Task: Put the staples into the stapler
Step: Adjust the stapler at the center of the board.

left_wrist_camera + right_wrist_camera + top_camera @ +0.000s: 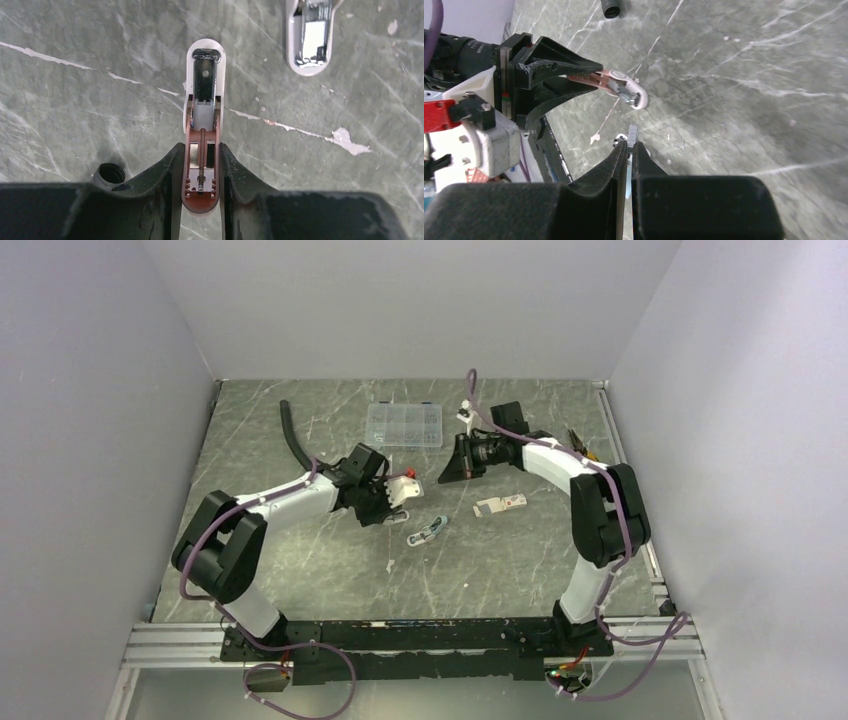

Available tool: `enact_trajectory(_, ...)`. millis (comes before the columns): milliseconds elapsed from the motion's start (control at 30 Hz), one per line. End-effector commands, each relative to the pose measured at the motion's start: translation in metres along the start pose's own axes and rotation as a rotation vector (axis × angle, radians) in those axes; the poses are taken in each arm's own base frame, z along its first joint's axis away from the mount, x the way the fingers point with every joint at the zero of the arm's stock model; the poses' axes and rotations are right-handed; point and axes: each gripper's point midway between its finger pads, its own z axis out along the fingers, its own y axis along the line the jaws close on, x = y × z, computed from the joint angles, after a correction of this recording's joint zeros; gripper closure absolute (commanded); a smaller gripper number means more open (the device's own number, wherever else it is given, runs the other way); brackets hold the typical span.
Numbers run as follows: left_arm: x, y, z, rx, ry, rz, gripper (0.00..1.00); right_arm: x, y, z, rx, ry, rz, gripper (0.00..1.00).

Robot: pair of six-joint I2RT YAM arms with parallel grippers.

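Observation:
The stapler (202, 100) is a small white one with a red-brown rear, lying open with its empty metal channel and spring facing up. My left gripper (200, 165) is shut on its red rear end; in the top view the stapler (403, 485) sticks out to the right of that gripper (385, 498). My right gripper (630, 147) is shut on the staples (632, 134), a thin silvery strip poking up past the fingertips. It hovers a short way from the stapler's (626, 92) white nose, apart from it. The right gripper (450, 472) hangs to the stapler's right.
A second mini stapler (427, 530) lies on the table below the held one, also seen as a chrome-and-white stapler (309, 40). A flat white carton (498, 506) lies to its right. A clear compartment box (404, 425) and a black hose (293, 435) sit farther back.

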Motion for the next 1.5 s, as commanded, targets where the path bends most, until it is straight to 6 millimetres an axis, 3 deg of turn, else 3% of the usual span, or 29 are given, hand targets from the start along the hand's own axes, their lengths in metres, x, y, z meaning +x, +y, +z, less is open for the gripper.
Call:
enact_trajectory(0,-0.02,0.009,0.012,-0.027,-0.061,-0.107,0.8,-0.009,0.017,0.022,-0.084,-0.002,-0.015,1.0)
enact_trajectory(133,-0.023,0.007,0.009,-0.026,-0.067,-0.169,0.74,0.0,0.019,0.038,-0.103,0.036,0.005,1.0)
enact_trajectory(300,-0.023,0.006,0.007,-0.027,-0.064,-0.185,0.59,0.002,0.025,0.052,-0.125,0.065,0.016,1.0)
enact_trajectory(367,-0.023,0.005,0.006,-0.026,-0.066,-0.179,0.51,0.003,0.026,0.056,-0.127,0.074,0.013,1.0)
enact_trajectory(467,-0.024,0.007,0.004,-0.035,-0.071,-0.167,0.29,0.007,0.024,0.062,-0.13,0.092,0.024,1.0)
enact_trajectory(533,-0.026,0.008,0.001,-0.045,-0.085,-0.153,0.21,0.01,0.024,0.065,-0.131,0.106,0.027,1.0)
enact_trajectory(667,-0.032,0.011,-0.01,-0.074,-0.114,-0.128,0.16,0.018,0.031,0.072,-0.147,0.13,0.02,1.0)
enact_trajectory(733,-0.034,0.014,-0.017,-0.094,-0.126,-0.108,0.06,0.021,0.035,0.076,-0.155,0.142,0.014,1.0)
enact_trajectory(1167,-0.038,0.046,-0.077,-0.151,-0.241,-0.129,0.05,0.032,0.053,0.096,-0.259,0.255,0.098,1.0)
enact_trajectory(1467,-0.034,0.052,-0.088,-0.18,-0.249,-0.148,0.05,0.041,0.046,0.101,-0.278,0.35,0.119,1.0)
